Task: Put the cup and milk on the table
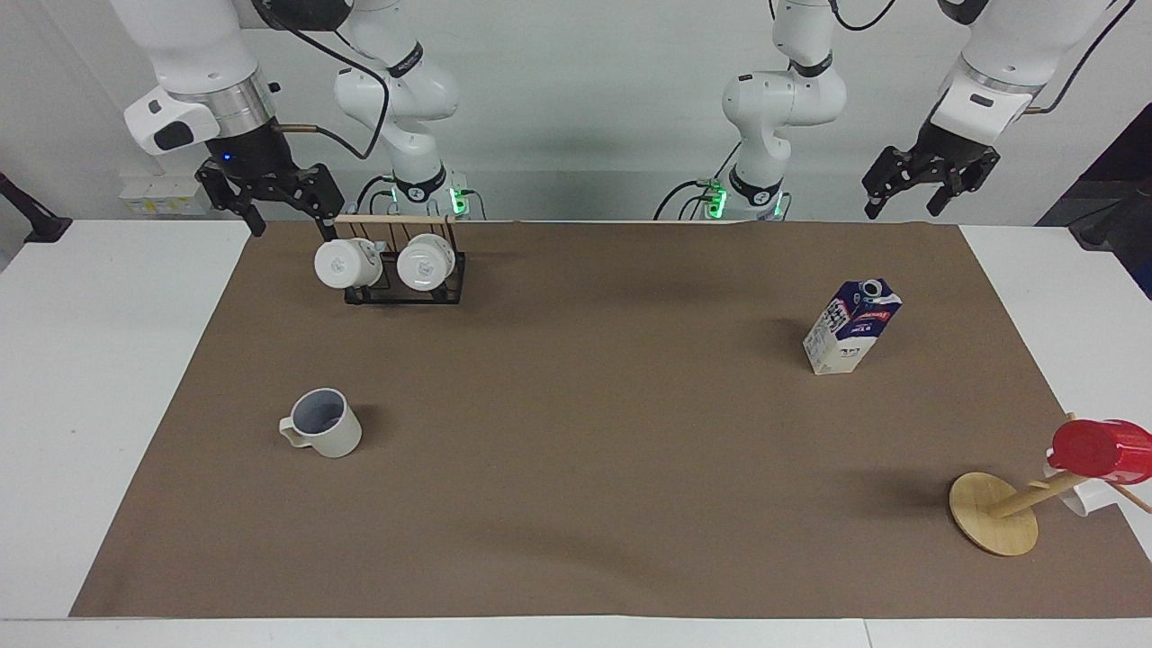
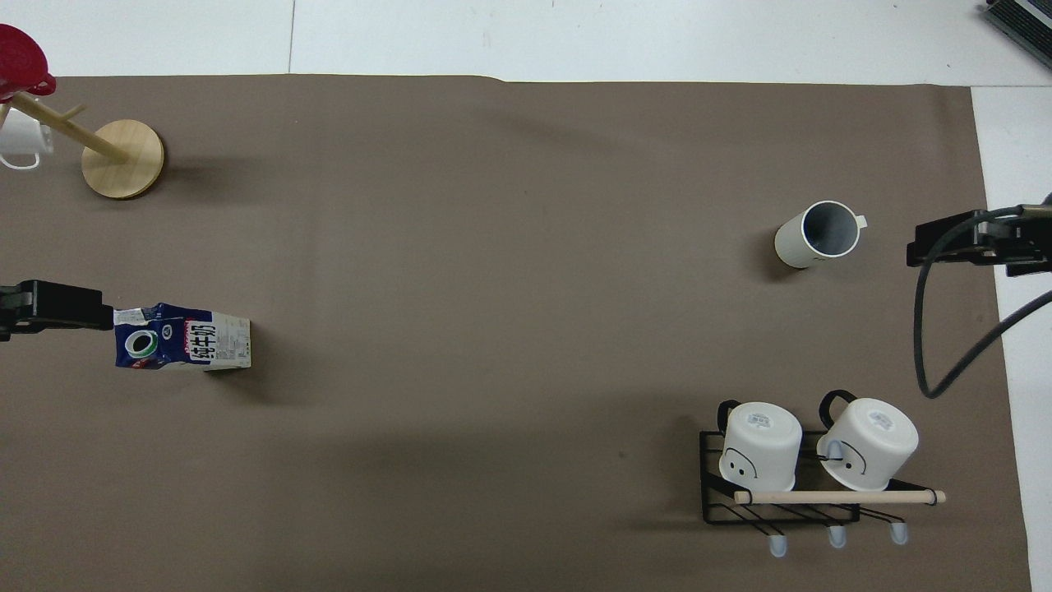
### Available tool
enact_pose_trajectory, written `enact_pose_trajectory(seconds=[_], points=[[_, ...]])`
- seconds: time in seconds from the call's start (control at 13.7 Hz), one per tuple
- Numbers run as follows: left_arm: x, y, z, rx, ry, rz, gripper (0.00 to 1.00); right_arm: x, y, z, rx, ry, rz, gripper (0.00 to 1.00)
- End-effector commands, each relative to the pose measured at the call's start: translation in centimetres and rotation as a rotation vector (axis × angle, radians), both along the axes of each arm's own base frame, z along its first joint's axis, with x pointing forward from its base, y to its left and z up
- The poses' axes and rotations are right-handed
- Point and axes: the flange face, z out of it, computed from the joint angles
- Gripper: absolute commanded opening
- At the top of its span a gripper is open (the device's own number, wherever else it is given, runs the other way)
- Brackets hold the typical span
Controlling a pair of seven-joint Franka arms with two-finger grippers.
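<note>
The cup (image 1: 321, 435) and the milk (image 1: 851, 326) stand upright on the table (image 1: 108, 378), well apart, with bare brown paper between them. Both tools hang raised with fingers apart: the left tool (image 1: 904, 209) above the milk, the right tool (image 1: 288, 222) above the table near the cup.

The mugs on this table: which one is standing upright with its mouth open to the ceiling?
The cream-white cup with the grey-blue inside, standing alone on the brown paper. The two white mugs hang tipped on the black rack, bottoms showing, and the red cup hangs on the wooden stand.
</note>
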Motion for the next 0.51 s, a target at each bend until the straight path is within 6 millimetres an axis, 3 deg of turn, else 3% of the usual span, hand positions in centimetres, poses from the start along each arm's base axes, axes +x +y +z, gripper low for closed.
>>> enact_pose_trajectory(seconds=[0.0,0.44], points=[[-0.10,0.18,0.57,0.017,0.004,0.010,1.00,0.07,-0.77,0.06,0.025,-0.031,-0.015,1.00],[-0.12,0.10,0.56,0.017,0.005,0.007,1.00,0.83,-1.59,-0.25,0.023,-0.061,-0.030,1.00]])
